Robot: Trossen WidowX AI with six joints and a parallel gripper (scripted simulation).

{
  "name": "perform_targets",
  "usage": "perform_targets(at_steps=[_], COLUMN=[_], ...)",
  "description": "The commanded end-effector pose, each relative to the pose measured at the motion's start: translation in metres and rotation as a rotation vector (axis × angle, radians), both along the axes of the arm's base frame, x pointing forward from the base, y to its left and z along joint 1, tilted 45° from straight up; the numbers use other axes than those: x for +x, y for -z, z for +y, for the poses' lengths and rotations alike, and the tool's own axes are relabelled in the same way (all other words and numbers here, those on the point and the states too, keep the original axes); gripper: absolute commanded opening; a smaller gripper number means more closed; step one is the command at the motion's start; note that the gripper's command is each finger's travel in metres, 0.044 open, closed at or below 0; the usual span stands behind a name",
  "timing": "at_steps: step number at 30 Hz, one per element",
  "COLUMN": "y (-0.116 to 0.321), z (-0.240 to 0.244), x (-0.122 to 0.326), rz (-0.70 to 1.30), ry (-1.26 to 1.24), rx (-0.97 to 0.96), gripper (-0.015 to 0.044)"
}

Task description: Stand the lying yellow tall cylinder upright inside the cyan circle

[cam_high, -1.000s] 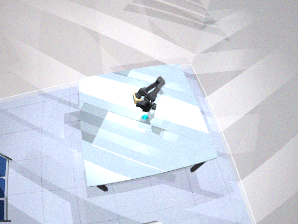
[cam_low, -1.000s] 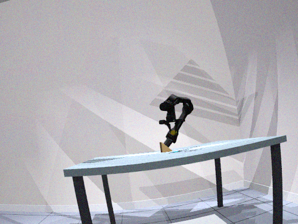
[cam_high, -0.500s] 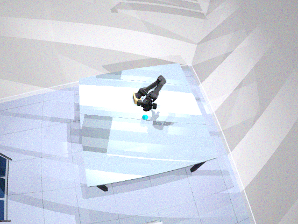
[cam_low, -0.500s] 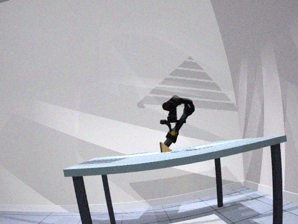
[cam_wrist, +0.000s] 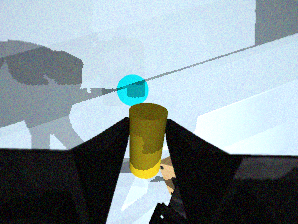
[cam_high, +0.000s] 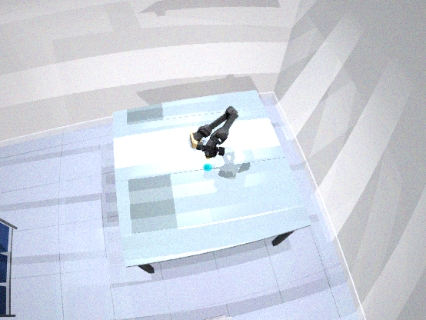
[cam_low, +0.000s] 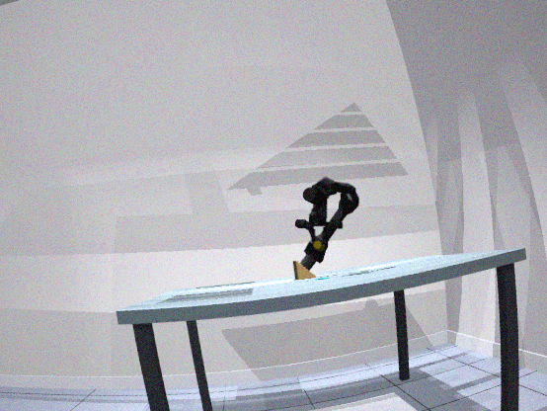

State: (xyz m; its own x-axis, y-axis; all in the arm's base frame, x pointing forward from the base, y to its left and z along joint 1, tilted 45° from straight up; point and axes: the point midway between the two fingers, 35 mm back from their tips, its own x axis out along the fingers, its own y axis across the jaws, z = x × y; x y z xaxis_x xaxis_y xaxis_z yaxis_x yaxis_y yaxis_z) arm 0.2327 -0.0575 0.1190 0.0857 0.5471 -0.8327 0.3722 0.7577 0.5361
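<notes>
Gripping the yellow tall cylinder (cam_high: 208, 157) (cam_low: 317, 245) (cam_wrist: 146, 137) above the pale glass-like table (cam_high: 154, 246) (cam_low: 316, 292), the black parallel-jaw gripper (cam_high: 210, 153) (cam_low: 318, 242) (cam_wrist: 147, 122) is apparently carrying it toward the flat cyan circle (cam_high: 207, 167) (cam_low: 323, 279) (cam_wrist: 132, 90), the next move calling for turning it upright over the mark before lowering.

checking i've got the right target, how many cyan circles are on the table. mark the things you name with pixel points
1. The cyan circle (cam_high: 207, 167) (cam_low: 323, 278) (cam_wrist: 132, 90) lies on the table (cam_high: 154, 242) (cam_low: 316, 295), just beyond the held yellow cylinder (cam_low: 317, 245) (cam_wrist: 148, 137) in the wrist view.
</notes>
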Motion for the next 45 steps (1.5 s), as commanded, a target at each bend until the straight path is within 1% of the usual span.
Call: perform_targets(at_steps=[1,45], y=[0.001,0.005], z=[0.001,0.009], x=[-0.002,-0.015], rz=[-0.003,-0.127], ry=[0.012,0.127], rx=[-0.022,-0.228], gripper=[0.0105,0.0105])
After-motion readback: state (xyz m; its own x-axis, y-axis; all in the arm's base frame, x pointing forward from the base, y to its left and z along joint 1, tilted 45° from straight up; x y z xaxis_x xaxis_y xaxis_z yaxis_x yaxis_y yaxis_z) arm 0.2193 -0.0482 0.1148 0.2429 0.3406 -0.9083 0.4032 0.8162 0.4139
